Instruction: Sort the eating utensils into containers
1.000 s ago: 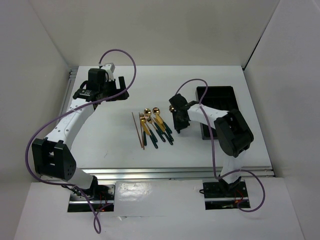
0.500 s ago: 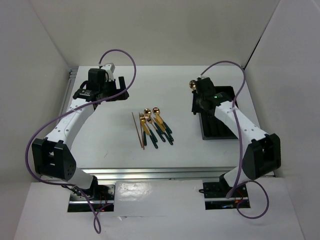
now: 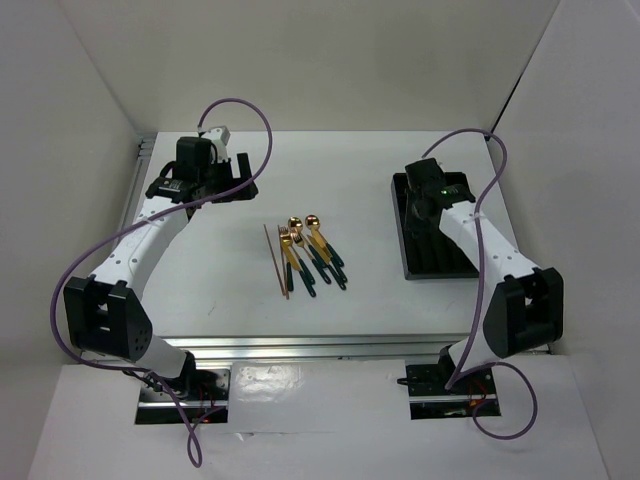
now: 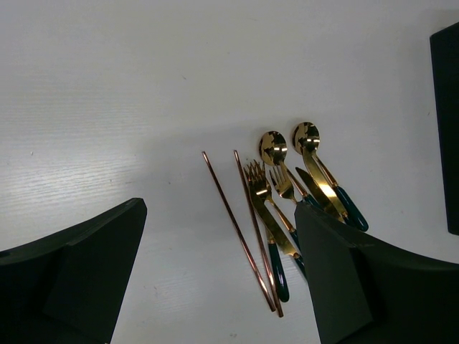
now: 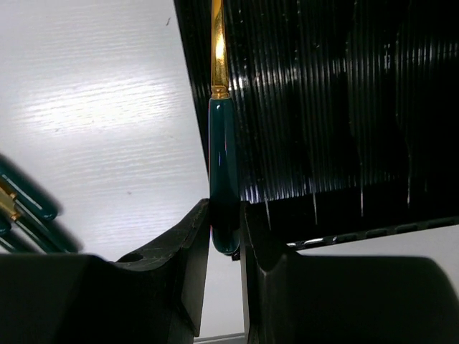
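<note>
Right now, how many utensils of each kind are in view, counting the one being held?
Chopsticks: 2
Spoons: 2
Forks: 3
Knife-like blades, partly overlapped, unsure: 3
Teal-handled utensil in the right gripper, head out of view: 1
Total: 11
</note>
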Robot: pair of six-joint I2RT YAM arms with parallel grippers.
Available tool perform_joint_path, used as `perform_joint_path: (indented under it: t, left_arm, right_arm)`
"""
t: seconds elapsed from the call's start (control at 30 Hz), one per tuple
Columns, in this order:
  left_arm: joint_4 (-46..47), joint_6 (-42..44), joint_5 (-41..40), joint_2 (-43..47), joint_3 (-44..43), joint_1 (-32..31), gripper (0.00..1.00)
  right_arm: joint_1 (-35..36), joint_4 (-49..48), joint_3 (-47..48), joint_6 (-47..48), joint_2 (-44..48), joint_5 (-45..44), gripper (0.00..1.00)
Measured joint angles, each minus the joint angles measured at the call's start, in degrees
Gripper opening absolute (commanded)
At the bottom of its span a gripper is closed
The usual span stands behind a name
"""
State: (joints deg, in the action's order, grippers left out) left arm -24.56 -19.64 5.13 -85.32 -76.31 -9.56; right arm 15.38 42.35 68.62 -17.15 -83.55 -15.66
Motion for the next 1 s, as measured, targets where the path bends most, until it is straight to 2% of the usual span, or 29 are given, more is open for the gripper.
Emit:
perform_joint_path:
  t: [0.37,1.0]
  left_arm:
    - [-0.44,0.17,-1.36,0.0,-0.11,0.0,1.0]
    - [-0.79,0.2,-2.8,-0.66,-0.22,0.0,1.0]
  right_arm:
    - [-0.7,0.68,1.03,4.55,-2.34,-0.33,0.14]
    - [-0.7,-0.7,-1.66,6.58,-10.58,0.07,0.14]
